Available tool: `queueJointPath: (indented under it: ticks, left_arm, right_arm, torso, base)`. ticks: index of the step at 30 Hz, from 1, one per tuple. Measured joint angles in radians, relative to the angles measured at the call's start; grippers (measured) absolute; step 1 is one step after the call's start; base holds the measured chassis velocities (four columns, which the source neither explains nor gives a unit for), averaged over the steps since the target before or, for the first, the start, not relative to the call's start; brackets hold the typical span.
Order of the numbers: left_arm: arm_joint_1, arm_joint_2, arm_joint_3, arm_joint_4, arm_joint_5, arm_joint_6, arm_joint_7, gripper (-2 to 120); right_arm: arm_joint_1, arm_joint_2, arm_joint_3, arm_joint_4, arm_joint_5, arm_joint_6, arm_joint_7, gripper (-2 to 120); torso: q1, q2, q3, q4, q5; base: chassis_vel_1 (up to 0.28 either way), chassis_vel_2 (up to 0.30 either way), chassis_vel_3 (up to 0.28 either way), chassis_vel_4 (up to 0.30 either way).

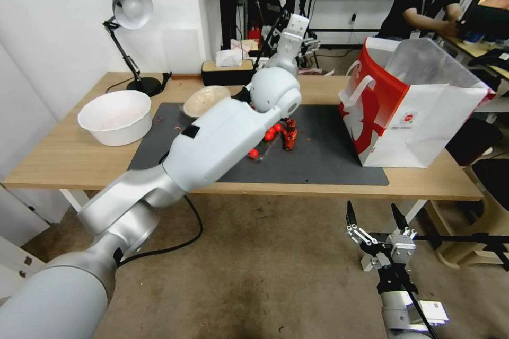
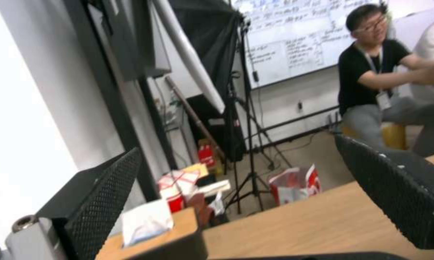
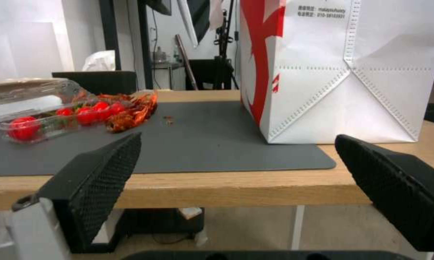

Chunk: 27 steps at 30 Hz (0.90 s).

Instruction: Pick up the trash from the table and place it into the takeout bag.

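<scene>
The takeout bag (image 1: 408, 111) stands open on the right of the table (image 1: 69, 159), partly on the dark grey mat (image 1: 318, 164). At mid-mat lie a clear box of red tomatoes (image 1: 265, 137) and red crayfish shells (image 1: 289, 135), partly hidden by my left arm. A beige bowl (image 1: 204, 99) sits at the mat's back left corner. My left gripper (image 2: 241, 195) is open and empty above the table's far edge. In front of the table's front edge my right gripper (image 1: 374, 217) hangs open, facing the bag (image 3: 342, 68), box (image 3: 29, 108) and shells (image 3: 130, 112).
A large white bowl (image 1: 116, 116) sits at the left of the table, with a desk lamp (image 1: 130, 10) behind it. A tissue box (image 1: 228, 69) stands at the back edge. A stool (image 1: 477, 222) is on the floor at the right.
</scene>
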Motion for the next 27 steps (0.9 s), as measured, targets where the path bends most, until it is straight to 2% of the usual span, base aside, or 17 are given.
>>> queueJointPath:
  ticks: [5, 11, 13, 16, 21, 27]
  left_arm:
    - [0.052, 0.034, -0.021, -0.03, 0.016, 0.008, -0.013, 100]
    - [0.141, 0.123, -0.052, -0.106, 0.022, 0.011, -0.007, 100]
    - [0.149, 0.131, -0.056, -0.114, 0.023, 0.011, -0.006, 100]
    - [0.21, 0.183, -0.096, -0.165, 0.027, 0.014, 0.0, 100]
    - [0.288, 0.232, -0.152, -0.218, 0.041, 0.015, 0.009, 100]
    - [0.372, 0.266, -0.203, -0.274, 0.061, 0.015, 0.016, 100]
  right_arm:
    - [0.001, 0.001, -0.002, -0.001, 0.0, -0.001, 0.0, 100]
    - [0.003, 0.001, -0.005, -0.009, 0.0, -0.001, -0.002, 100]
    - [0.003, 0.001, -0.006, -0.01, -0.001, -0.001, -0.002, 100]
    - [0.005, 0.001, -0.012, -0.013, -0.003, -0.001, -0.003, 100]
    - [0.006, 0.001, -0.021, -0.017, -0.01, -0.003, -0.005, 100]
    - [0.007, 0.0, -0.027, -0.018, -0.016, -0.004, -0.005, 100]
  torso:
    - [0.0, 0.0, 0.0, 0.0003, -0.0001]
    - [0.0, 0.0, 0.0, 0.0002, -0.0001]
    - [0.0, 0.0, 0.0, 0.0004, -0.0002]
    - [0.0, 0.0, 0.0, 0.0002, -0.0002]
    - [0.0, 0.0, 0.0, 0.0003, -0.0001]
    - [0.0, 0.0, 0.0, 0.0, -0.0001]
  base:
    - [0.0, 0.0, 0.0, 0.0]
    - [0.0, 0.0, 0.0, 0.0]
    - [0.0, 0.0, 0.0, 0.0]
    - [0.0, 0.0, 0.0, 0.0]
    - [0.0, 0.0, 0.0, 0.0]
    - [0.0, 0.0, 0.0, 0.0]
